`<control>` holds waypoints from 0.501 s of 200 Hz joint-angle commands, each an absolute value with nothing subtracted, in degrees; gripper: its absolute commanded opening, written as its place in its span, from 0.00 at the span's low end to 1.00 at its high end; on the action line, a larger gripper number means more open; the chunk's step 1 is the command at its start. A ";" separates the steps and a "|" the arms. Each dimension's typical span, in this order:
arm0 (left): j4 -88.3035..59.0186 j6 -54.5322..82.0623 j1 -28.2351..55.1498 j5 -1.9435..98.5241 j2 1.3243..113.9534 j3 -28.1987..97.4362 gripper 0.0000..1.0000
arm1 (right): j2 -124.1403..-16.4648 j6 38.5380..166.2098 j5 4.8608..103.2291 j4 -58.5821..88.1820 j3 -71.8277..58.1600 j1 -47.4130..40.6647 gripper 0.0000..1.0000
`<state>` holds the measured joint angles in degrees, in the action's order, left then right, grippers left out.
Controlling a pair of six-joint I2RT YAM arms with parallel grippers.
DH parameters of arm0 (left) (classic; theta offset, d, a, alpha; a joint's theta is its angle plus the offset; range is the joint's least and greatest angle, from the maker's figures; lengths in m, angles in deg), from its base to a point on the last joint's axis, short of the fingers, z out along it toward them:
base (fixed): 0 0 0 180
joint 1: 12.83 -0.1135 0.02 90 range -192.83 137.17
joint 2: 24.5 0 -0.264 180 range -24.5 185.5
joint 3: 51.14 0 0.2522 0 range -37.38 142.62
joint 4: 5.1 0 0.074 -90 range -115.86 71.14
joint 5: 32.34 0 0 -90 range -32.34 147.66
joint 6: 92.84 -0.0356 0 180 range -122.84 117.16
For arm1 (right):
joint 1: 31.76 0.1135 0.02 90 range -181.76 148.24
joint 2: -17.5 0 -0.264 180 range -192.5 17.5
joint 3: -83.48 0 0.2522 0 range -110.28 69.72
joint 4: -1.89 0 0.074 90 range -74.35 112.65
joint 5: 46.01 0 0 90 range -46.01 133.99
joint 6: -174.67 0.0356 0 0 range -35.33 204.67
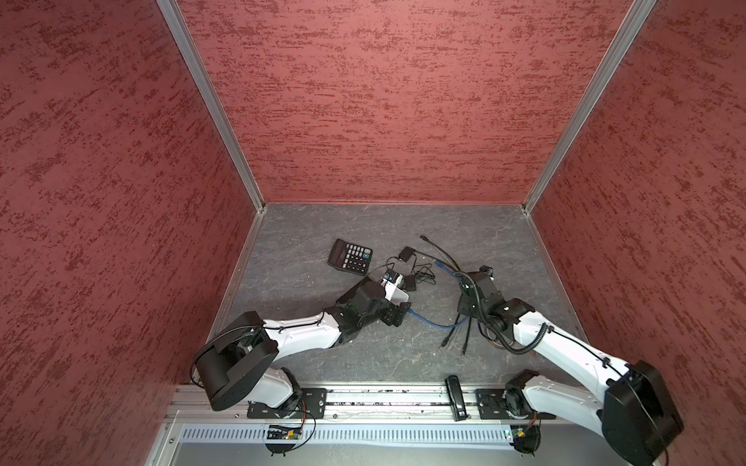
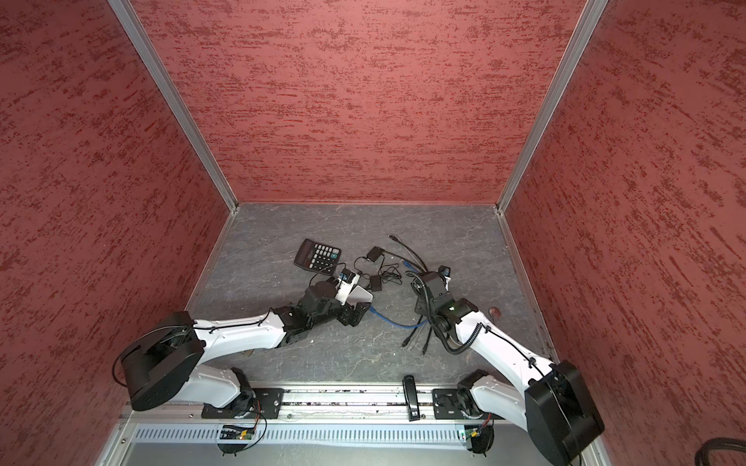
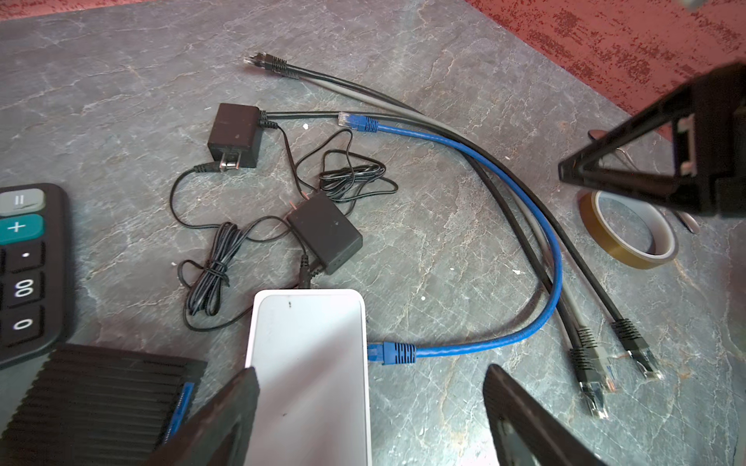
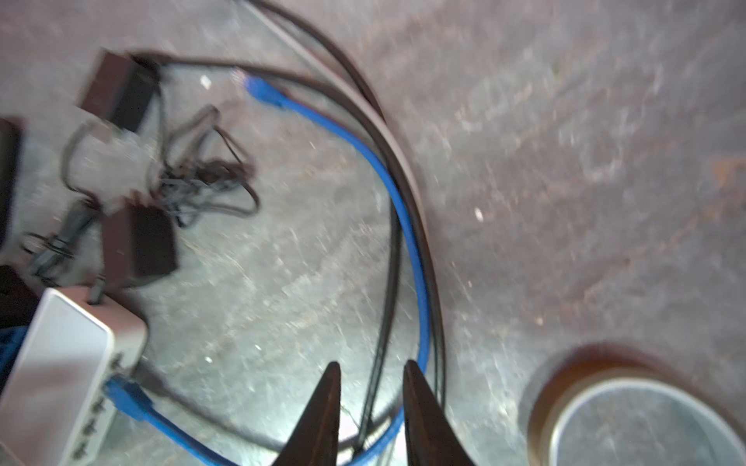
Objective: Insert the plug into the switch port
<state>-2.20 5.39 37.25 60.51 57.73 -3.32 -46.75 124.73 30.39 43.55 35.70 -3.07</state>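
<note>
Plug (image 3: 389, 353): blue, tip in the white switch's (image 3: 306, 363) side, clear only in the left wrist view.
Left end effector (image 3: 369, 371): spread wide beside the switch.
Right end effector (image 4: 371, 363): narrowly apart, empty; that view is blurred.

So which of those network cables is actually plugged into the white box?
The blue cable: one plug sits in the side of the white box, while the dark cables beside it lie loose, connected to nothing.
</note>
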 commanded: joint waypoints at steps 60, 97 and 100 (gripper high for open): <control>0.95 5.19 38.03 60.23 58.47 -4.26 0.88 | -46.05 130.16 34.61 48.06 40.24 -4.23 0.24; 2.14 4.98 38.06 60.03 58.30 -4.68 0.88 | -46.66 130.90 34.31 47.86 41.42 -4.27 0.25; 2.21 4.99 38.02 60.08 58.29 -4.61 0.88 | -46.73 130.86 34.26 47.90 41.42 -4.25 0.25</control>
<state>-0.27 5.37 37.71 60.51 58.00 -4.00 -46.79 128.33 34.21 46.85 41.10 -3.86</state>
